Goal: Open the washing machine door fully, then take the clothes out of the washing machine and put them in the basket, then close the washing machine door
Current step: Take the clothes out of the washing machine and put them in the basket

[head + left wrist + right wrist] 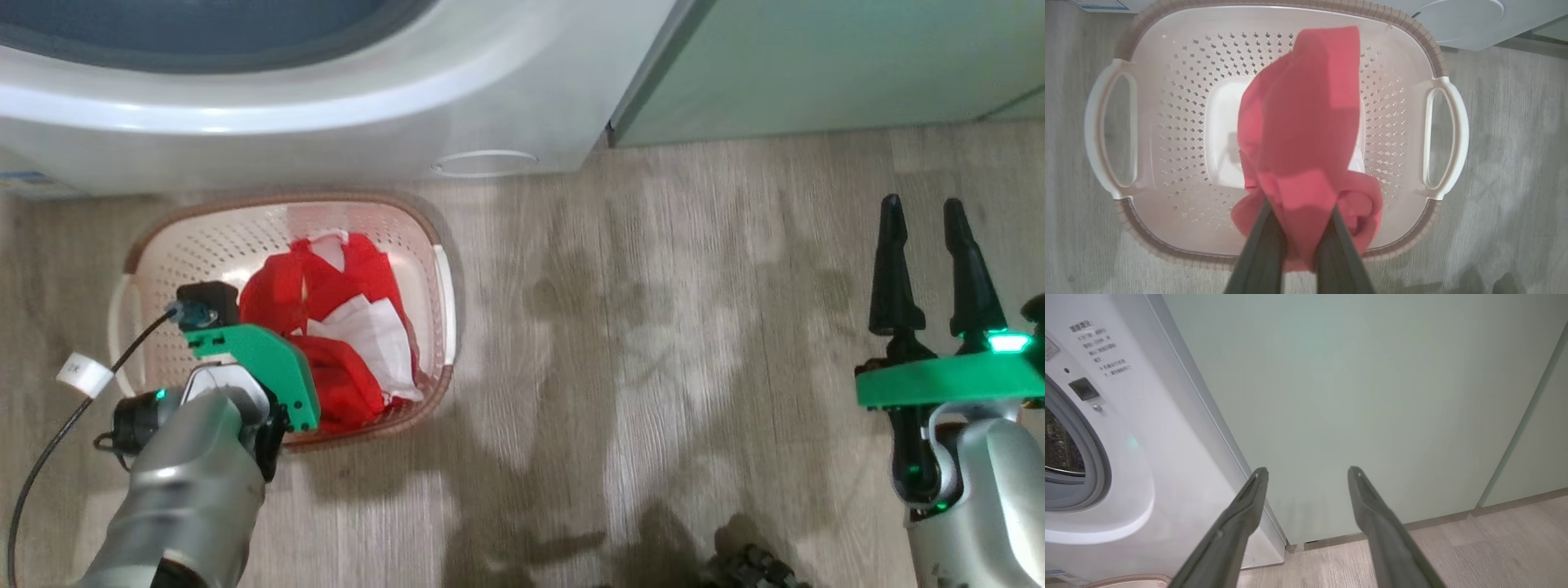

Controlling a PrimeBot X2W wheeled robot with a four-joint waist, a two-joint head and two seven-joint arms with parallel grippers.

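Looking down from the head, I see the basket [204,237] on the floor [653,327], just in front of the washing machine [326,114], so the way from the drum is short. The clothes [326,327], red with white patches, are inside it, and my left forearm [188,482] hangs over its near rim. My right gripper [922,204] is well apart at the right, jaws apart and empty, I think to leave room.

From the left wrist, my left gripper [1300,208] points straight down into the basket. A red fold passes between its two fingers [1257,253] and covers the tips, so I cannot tell if they pinch it or only stand beside it.

From the right wrist, my fingers point at the pale green cabinet [1372,396]. At the left, the grey gasket [1102,469] and the drum [1057,449] are uncovered. I judge that closing the washing machine door is not yet done.
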